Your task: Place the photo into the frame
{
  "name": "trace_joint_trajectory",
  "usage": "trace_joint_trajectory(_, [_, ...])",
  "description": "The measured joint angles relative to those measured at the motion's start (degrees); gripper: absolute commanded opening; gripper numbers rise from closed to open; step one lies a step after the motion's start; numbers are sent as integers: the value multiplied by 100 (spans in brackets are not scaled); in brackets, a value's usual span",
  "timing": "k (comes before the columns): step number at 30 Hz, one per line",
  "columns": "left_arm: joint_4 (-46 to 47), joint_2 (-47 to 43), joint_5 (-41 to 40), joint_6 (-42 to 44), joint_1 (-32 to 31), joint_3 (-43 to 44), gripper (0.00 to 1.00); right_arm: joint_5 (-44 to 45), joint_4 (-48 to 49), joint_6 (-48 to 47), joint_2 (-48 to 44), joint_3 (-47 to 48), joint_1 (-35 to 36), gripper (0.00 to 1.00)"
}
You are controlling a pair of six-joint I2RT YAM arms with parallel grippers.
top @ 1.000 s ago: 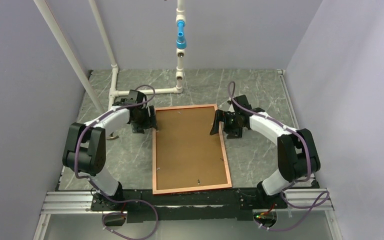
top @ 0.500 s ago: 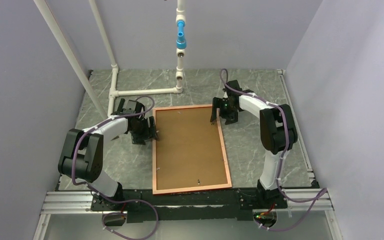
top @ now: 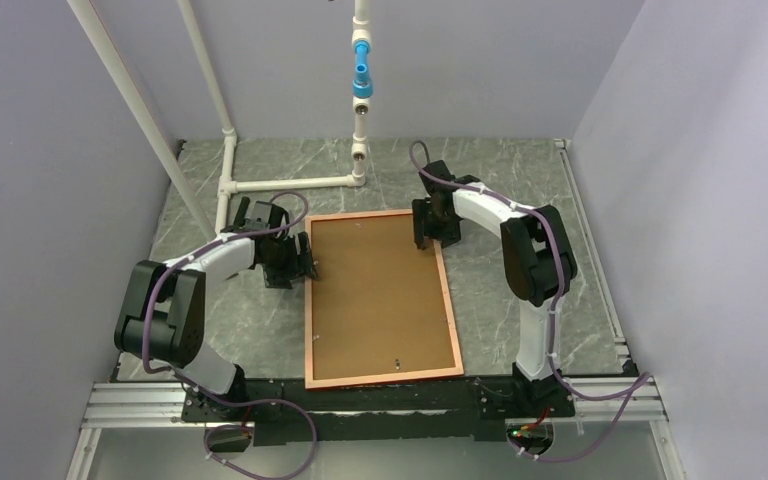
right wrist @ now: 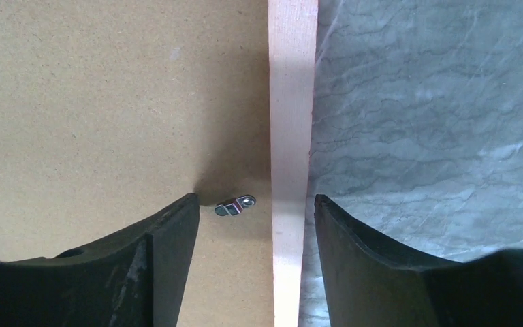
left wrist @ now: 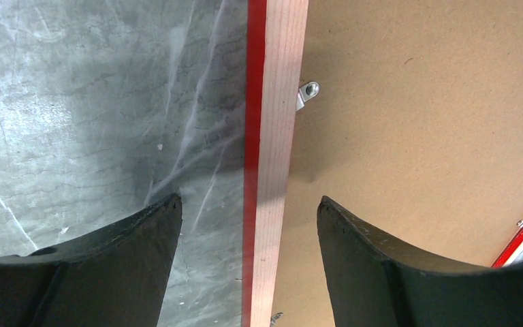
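thin red/pale-wood rect. frame [left wrist: 279,136], long axis up-down in top view | L tool [left wrist: 248,201] wide, astride its L edge | R tool [right wrist: 255,197] wide, astride R edge, upper right

The left arm [top: 222,252] and right arm [top: 482,207] match: smooth white shells over the long links, blocky black housings at the joints. A thin purple cable [top: 558,262] runs along each, looping free just behind the jaws. The jaws are matte black, broad at the root and curving in to blunt tips, with pale scuffs along their inner edges.
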Motion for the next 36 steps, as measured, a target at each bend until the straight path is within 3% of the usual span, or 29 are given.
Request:
trace_joint_trajectory(5, [39,-39,-4,2,0,-42,77,214,-2,44,2,9,96,48])
trace_joint_trajectory(12, [79,-52,-7,2,0,-72,77,339,186,98,-201,-286,96,44])
trace_joint_trajectory(25, [90,-55,-15,7,0,-79,76,586,361,103,-439,-597,96,0])
trace_joint_trajectory(36, [177,-66,103,9,4,-118,78,658,505,105,-669,-922,151,0])
